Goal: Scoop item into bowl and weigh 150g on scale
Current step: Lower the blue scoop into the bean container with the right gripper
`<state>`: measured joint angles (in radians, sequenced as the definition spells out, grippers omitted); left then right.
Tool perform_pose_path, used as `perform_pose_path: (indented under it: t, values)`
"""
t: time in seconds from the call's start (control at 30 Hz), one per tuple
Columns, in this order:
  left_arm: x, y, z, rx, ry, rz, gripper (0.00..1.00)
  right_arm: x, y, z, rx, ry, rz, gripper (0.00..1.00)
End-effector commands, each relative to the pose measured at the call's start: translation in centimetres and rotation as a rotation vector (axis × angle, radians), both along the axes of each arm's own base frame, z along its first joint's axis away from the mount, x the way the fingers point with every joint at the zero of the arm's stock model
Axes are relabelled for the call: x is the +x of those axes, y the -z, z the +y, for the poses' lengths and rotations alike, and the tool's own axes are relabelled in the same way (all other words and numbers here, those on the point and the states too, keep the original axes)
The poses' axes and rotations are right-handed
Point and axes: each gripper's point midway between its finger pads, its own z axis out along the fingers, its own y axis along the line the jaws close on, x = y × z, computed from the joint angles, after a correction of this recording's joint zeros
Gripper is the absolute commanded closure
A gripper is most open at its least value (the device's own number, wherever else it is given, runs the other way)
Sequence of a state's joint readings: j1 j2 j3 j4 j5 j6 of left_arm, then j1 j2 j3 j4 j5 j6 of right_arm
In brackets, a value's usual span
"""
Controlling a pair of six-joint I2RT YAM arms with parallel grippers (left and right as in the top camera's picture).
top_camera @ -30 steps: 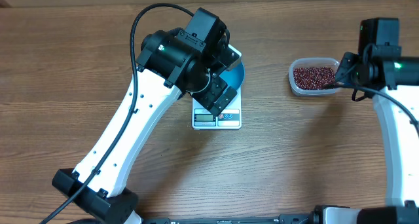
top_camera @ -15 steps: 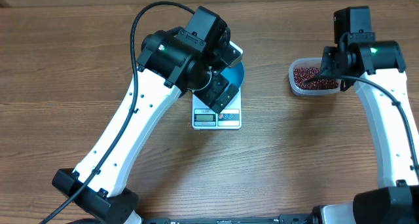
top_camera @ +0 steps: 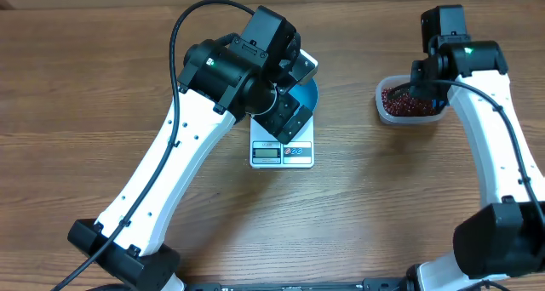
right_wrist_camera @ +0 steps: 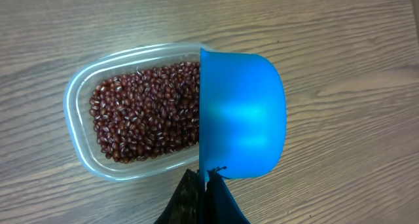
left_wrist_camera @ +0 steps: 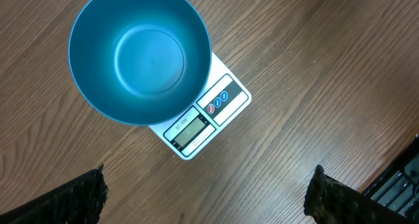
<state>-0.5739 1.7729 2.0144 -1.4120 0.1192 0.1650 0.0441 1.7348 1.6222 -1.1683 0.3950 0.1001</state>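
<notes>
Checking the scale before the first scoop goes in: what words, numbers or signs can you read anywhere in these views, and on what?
Nothing reads clearly enough to quote.
On the scale, the display: no digits legible.
The small print beside the display: too small to read.
The three buttons, one red and two blue: marks too small to read.
The bowl, tub and scoop: no text seen.

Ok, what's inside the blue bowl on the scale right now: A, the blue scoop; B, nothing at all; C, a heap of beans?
B: the left wrist view shows the bowl on the scale with its inside bare, and the beans lie in the clear tub.
</notes>
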Motion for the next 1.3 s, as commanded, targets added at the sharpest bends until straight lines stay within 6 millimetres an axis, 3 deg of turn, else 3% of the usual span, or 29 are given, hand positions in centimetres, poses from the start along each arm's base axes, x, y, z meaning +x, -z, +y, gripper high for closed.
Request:
perform_pose_path:
  t: [0.0, 0.4, 0.6, 0.97, 1.27]
  values:
    - [0.1, -0.2, 0.2, 0.001, 0.017, -0.016, 0.0, 0.8, -0.8, -0.2, -0.015, 0.001, -0.026, 0.96]
    - [0.5, -0.3, 0.4, 0.023, 0.03, -0.044, 0.0, 1.6, 1.2, 0.8, -0.002, -0.005, 0.006, 0.96]
    - [1.1, -0.4, 0.6, 0.033, 0.034, -0.074, 0.0, 2.1, 1.1, 1.9, -0.001, -0.018, -0.015, 0.96]
    - [2.1, -0.7, 1.2, 0.018, 0.039, -0.095, 0.01, 2.1, 1.1, 1.7, -0.003, 0.009, -0.025, 0.96]
    - [2.1, -0.7, 1.1, 0.018, 0.057, -0.098, 0.0, 2.3, 2.8, 1.4, -0.025, 0.014, 0.023, 0.96]
